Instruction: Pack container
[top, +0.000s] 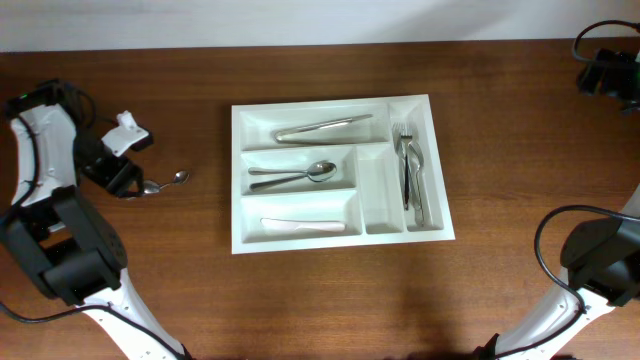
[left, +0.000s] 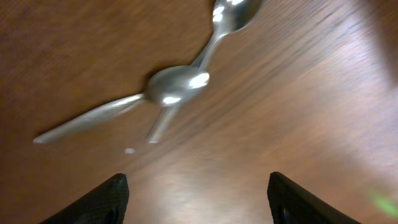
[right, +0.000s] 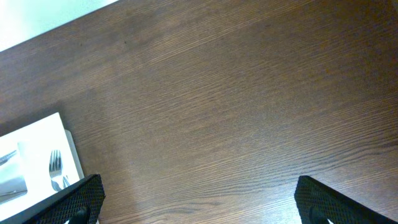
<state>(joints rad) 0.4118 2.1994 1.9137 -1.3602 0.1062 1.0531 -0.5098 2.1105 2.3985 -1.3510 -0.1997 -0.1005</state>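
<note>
The white container (top: 330, 102) lies mid-table. Its top compartment holds a metal knife (top: 322, 128), the middle one spoons (top: 296, 175), the bottom one a white utensil (top: 300, 225), and the far right narrow one forks (top: 411, 170). The other narrow compartment is empty. Two small metal spoons (top: 168, 181) lie crossed on the wood left of the container, and they also show in the left wrist view (left: 177, 84). My left gripper (top: 128, 182) (left: 199, 199) is open and empty, just short of them. My right gripper (top: 598, 75) (right: 199, 199) is open and empty over bare wood at the far right.
The container's corner (right: 37, 134) with a fork (right: 55, 167) shows at the left of the right wrist view. The table's back edge meets a pale wall (top: 320, 20). Cables and arm bases sit at the left and right edges.
</note>
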